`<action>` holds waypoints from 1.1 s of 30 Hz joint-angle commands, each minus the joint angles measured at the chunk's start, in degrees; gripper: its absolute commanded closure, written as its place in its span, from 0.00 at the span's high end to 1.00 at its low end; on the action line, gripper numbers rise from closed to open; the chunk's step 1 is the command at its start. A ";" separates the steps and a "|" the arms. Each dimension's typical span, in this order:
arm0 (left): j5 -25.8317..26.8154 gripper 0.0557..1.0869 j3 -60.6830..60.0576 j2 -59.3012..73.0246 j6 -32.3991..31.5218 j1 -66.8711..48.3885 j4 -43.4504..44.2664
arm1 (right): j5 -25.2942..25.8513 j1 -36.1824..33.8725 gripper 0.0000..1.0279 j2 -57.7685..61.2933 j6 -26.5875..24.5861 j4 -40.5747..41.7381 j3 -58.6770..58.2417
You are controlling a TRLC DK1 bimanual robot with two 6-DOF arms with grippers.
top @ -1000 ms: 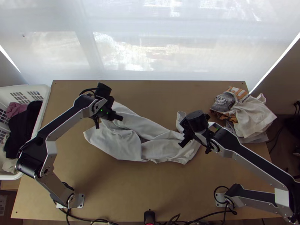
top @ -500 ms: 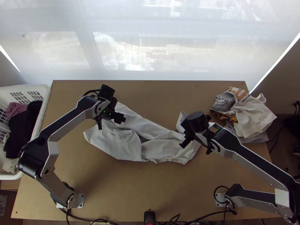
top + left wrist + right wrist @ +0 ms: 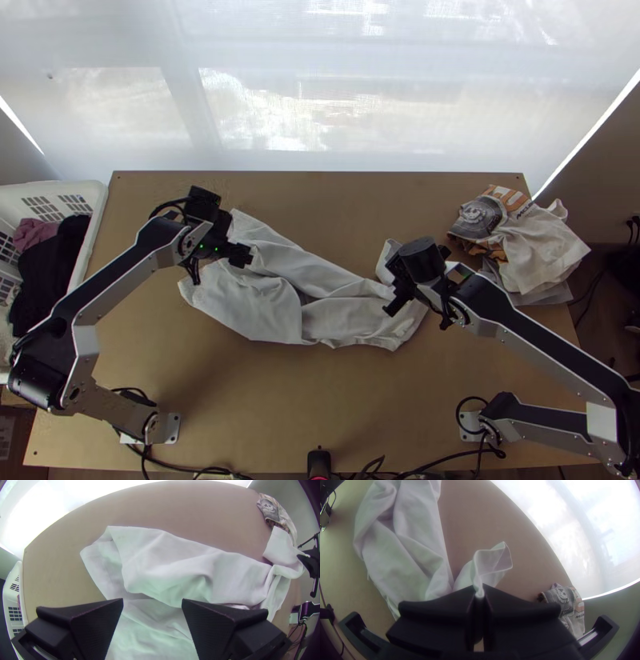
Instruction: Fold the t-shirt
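A white t-shirt [image 3: 328,320] lies bunched and wrinkled across the middle of the table, with overlapping layers. Over its left end is my left gripper [image 3: 240,258]; in the left wrist view the left gripper [image 3: 152,601] is open, with the shirt [image 3: 173,560] below its parted fingers. At the shirt's right end is my right gripper [image 3: 392,286]. In the right wrist view the right gripper [image 3: 479,591] is shut on a pinched part of the shirt [image 3: 410,546], and a small flap of cloth stands up just beyond the fingertips.
A white basket [image 3: 98,210] with dark, pink and pale clothes stands at the left edge. A pile of clothes [image 3: 532,248] with a grey-and-orange print lies at the table's back right. A black device [image 3: 318,462] sits at the near edge between the arm bases.
The left arm has swung left, its gripper shifting slightly left over the shirt's left end. The right arm has hardly moved, and the shirt lies much as before.
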 commanded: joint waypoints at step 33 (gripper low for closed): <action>2.46 0.03 -4.29 2.39 2.70 0.77 13.61 | 0.01 -1.32 0.03 -0.69 0.12 -2.56 0.86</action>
